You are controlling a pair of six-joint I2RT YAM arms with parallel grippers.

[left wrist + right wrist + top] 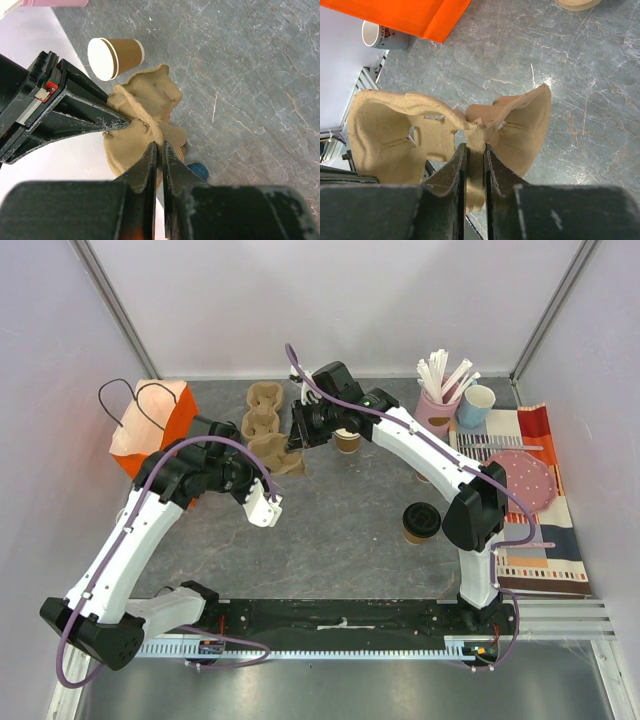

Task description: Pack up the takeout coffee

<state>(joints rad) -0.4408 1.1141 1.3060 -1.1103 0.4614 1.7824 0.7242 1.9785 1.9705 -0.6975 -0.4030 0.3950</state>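
A tan moulded-pulp cup carrier (270, 435) is held between both grippers at the back middle. My right gripper (298, 438) is shut on its centre rib (476, 145). My left gripper (283, 470) is shut on its near edge (161, 150). One brown kraft cup (347, 441) stands without a lid just right of the carrier; it also shows in the left wrist view (117, 56). A second kraft cup with a black lid (420, 522) stands further front and right, beside the right arm.
An orange paper bag (152, 423) stands at the back left, with a small white mug (382, 35) next to it. A pink holder with white straws (438, 400), a light blue cup (477, 405) and a pink plate (527, 476) on a striped cloth (545, 530) are on the right.
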